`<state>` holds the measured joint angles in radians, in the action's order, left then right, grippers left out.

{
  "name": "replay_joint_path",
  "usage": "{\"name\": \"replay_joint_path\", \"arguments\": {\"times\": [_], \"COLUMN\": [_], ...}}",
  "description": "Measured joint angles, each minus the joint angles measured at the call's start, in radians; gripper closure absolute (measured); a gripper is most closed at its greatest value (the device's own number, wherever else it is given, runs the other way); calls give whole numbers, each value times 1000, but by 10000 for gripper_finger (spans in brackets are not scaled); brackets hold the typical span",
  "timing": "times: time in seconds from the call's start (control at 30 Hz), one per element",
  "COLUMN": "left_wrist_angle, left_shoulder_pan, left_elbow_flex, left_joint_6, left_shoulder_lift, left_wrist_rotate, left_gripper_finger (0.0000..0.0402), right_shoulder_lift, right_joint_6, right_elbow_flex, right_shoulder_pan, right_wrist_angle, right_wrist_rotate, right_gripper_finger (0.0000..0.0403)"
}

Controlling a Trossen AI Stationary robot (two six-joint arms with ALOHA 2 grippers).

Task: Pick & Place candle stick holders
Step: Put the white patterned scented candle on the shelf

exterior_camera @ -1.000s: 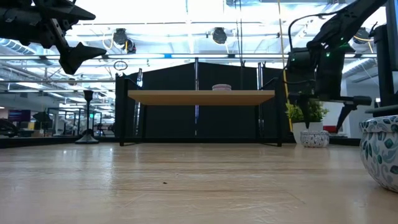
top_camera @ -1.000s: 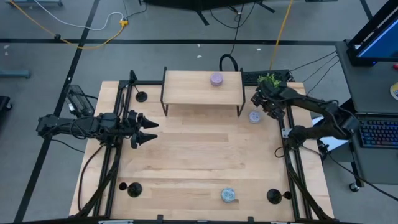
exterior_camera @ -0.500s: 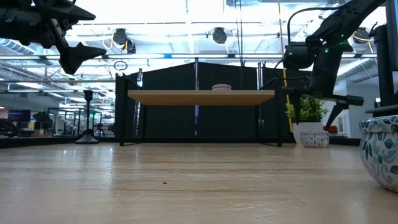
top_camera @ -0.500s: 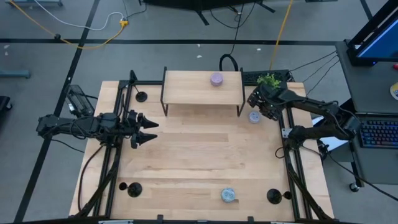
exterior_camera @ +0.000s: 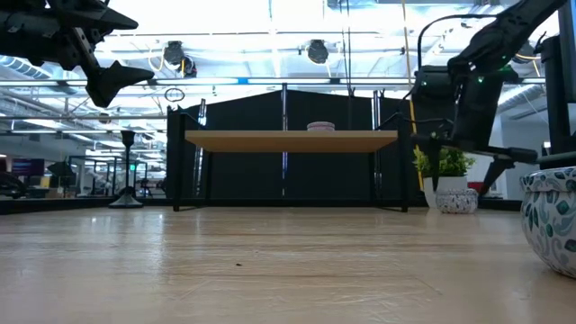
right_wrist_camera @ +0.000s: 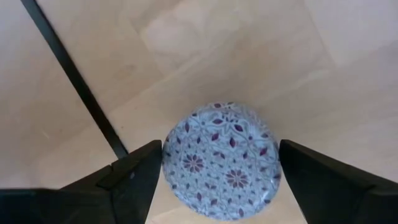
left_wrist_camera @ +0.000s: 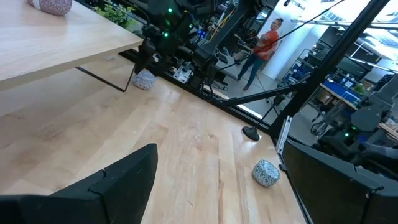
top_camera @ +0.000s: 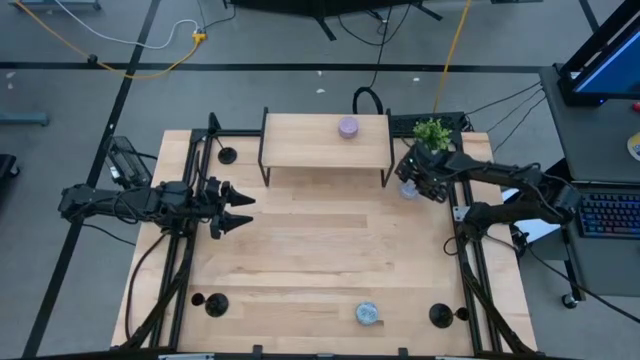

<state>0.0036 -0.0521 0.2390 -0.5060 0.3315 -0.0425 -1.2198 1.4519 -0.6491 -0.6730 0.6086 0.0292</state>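
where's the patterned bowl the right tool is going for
In the high view the patterned bowl sits on the table right of the shelf's right legs, directly under the open right tool, near the plant.

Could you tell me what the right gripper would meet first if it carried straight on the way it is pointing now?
Most likely the small patterned pot. The open right gripper points down over it by the shelf's right leg, a finger on either side. The height above it is unclear.
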Motion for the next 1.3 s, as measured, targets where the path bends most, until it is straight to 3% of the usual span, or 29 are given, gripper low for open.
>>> {"name": "replay_joint_path", "arguments": {"times": [0.5, 1.3], "left_wrist_angle": [0, 0], "left_shoulder_pan": [0, 0], "left_elbow_flex": [0, 0], "left_joint_6": [1, 5], "left_shoulder_lift": [0, 0], "left_wrist_rotate": [0, 0], "left_gripper_finger": [50, 50], "right_shoulder_lift": [2, 6], "right_joint_6": [33, 49], "right_elbow_flex": [132, 171], "right_shoulder_pan": [7, -3], "right_wrist_angle": [-187, -168], "right_wrist_rotate": [-3, -34], "right_gripper_finger": [87, 88]}}
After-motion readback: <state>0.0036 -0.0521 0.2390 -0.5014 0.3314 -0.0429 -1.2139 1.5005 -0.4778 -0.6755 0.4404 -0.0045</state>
